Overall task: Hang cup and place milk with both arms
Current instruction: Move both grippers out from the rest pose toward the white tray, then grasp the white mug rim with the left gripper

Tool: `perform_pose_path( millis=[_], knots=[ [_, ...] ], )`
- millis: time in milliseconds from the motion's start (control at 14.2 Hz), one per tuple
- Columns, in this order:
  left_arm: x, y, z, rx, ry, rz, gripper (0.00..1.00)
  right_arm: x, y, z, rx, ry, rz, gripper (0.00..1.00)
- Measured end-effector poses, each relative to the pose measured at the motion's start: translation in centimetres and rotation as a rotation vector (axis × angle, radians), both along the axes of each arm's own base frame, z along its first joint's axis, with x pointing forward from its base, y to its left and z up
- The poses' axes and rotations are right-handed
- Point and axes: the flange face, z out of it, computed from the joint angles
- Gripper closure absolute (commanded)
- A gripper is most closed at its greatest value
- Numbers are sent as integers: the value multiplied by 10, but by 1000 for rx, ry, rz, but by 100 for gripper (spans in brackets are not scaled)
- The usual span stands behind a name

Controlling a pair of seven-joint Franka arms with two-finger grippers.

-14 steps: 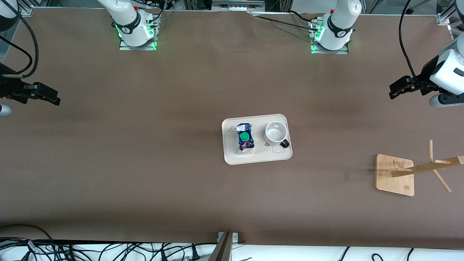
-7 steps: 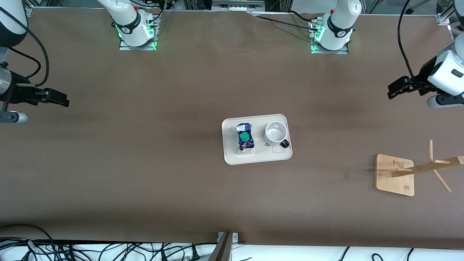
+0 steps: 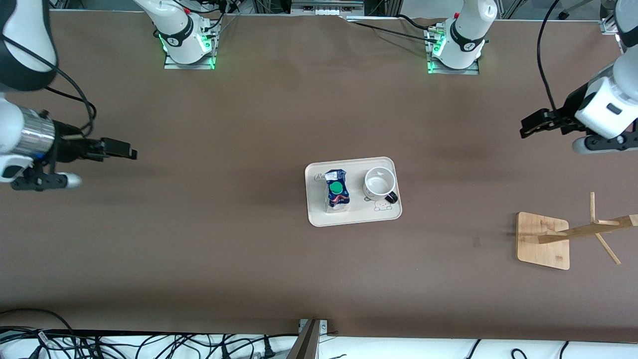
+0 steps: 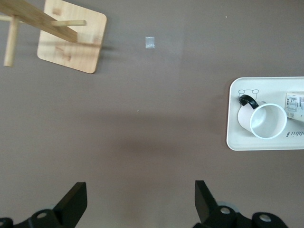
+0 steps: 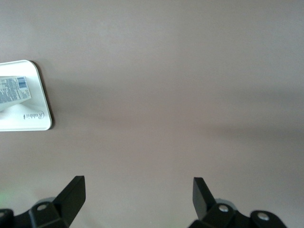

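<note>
The white cup [image 3: 379, 184] stands upright on a cream tray [image 3: 359, 218] at mid-table, its black handle toward the left arm's end. The dark blue milk carton [image 3: 336, 192] with a green cap stands beside it, toward the right arm's end. My left gripper [image 3: 529, 127] is open and empty over bare table near the left arm's end. My right gripper [image 3: 124, 151] is open and empty over bare table near the right arm's end. The left wrist view shows its gripper [image 4: 140, 187], the cup [image 4: 263, 121] and the tray [image 4: 235, 142]. The right wrist view shows its gripper [image 5: 137, 180], the tray's corner [image 5: 33, 123] and part of the milk [image 5: 12, 92].
A wooden peg rack [image 3: 542, 240] on a square base stands at the left arm's end, nearer the front camera than the tray; it also shows in the left wrist view [image 4: 71, 42]. Cables lie along the table's front edge [image 3: 149, 344].
Both grippers have moved inward toward the tray, the right one farther than the left. The cup, milk and rack have not moved.
</note>
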Motion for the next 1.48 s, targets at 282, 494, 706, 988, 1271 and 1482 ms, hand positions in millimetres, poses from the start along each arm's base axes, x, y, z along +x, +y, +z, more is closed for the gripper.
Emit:
perform_pose_path(
  millis=[282,494,706,988,1271,1482],
  knots=[
    [13,-62,-42,-12,-5,31,0,3,71,-17,-15,-1,-26,0],
    [16,-123,-83,-20,-32,77,0,1,101,-22,-20,-5,-31,0],
    [20,-151,-142,-32,-36,118,0,6,99,-35,-26,9,-50,0],
    [27,-169,-206,-76,17,205,0,13,108,-55,-27,9,-60,0],
    [28,-180,-256,-132,94,280,0,10,145,-64,-34,4,-106,0],
    [28,-190,-273,-161,108,318,0,4,172,-64,-40,1,-142,0]
  ],
)
